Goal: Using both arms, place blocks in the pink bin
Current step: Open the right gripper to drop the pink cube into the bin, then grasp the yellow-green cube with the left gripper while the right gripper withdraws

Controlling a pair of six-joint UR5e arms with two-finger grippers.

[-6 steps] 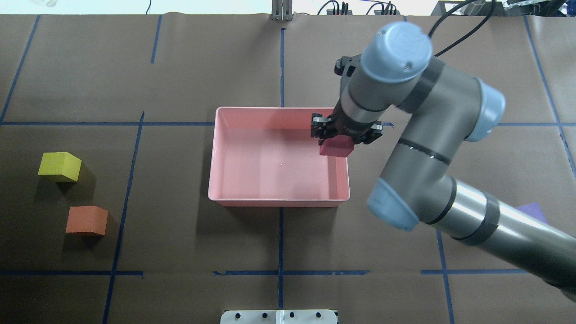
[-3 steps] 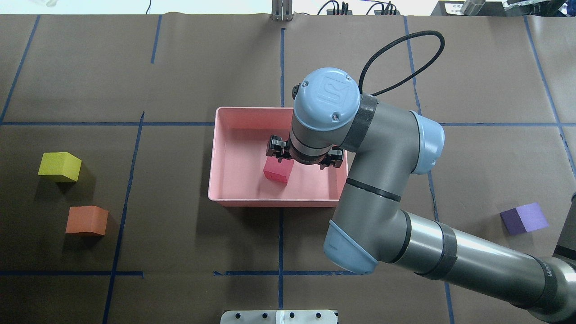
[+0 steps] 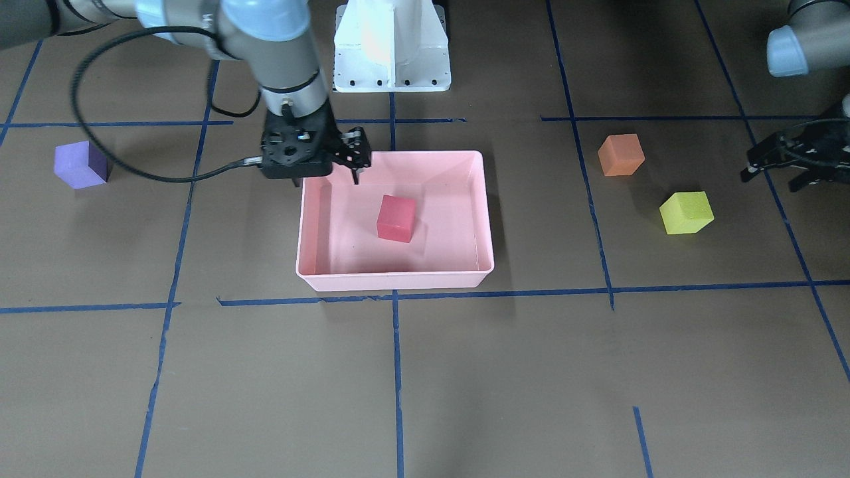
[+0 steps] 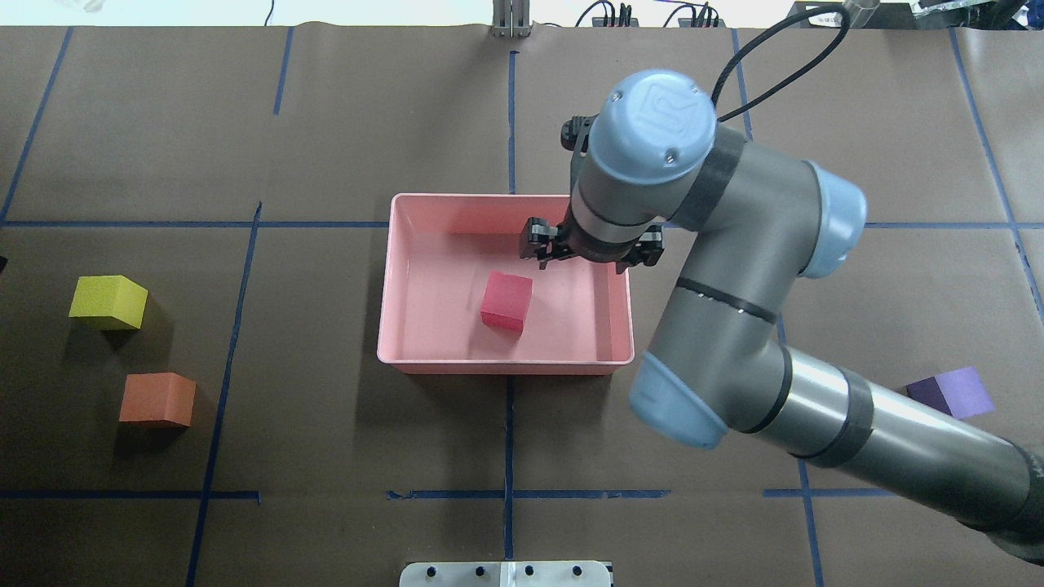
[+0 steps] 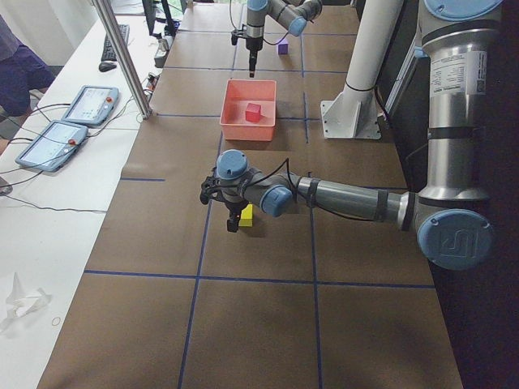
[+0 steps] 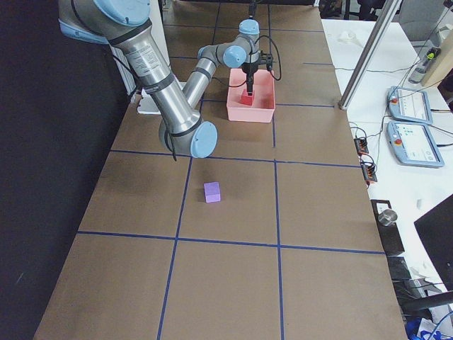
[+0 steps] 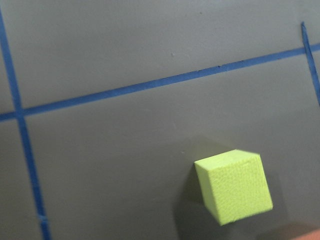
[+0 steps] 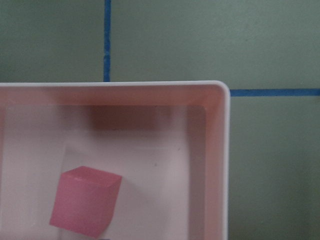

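Observation:
The red block point(image 4: 506, 301) lies free on the floor of the pink bin point(image 4: 506, 368), a little right of its middle; it also shows in the front view point(image 3: 396, 218) and the right wrist view point(image 8: 85, 207). My right gripper point(image 4: 591, 253) is open and empty, raised over the bin's far right part point(image 3: 325, 176). The yellow-green block point(image 4: 108, 302) and the orange block point(image 4: 157, 399) sit on the table at the far left. My left gripper point(image 3: 770, 176) hovers open beside the yellow-green block point(image 7: 234, 186). The purple block point(image 4: 954, 393) sits at the far right, partly behind my right arm.
The white pedestal base point(image 3: 392, 46) stands at the near edge in front of the bin. Blue tape lines point(image 4: 509, 432) grid the brown table. Operator tablets point(image 5: 89, 105) and a metal post point(image 5: 122, 57) lie beyond the table's far edge.
My right gripper lowered the red block into the bin, let go of it, and has risen and moved back toward the bin's far right. The red block now rests on the bin floor.

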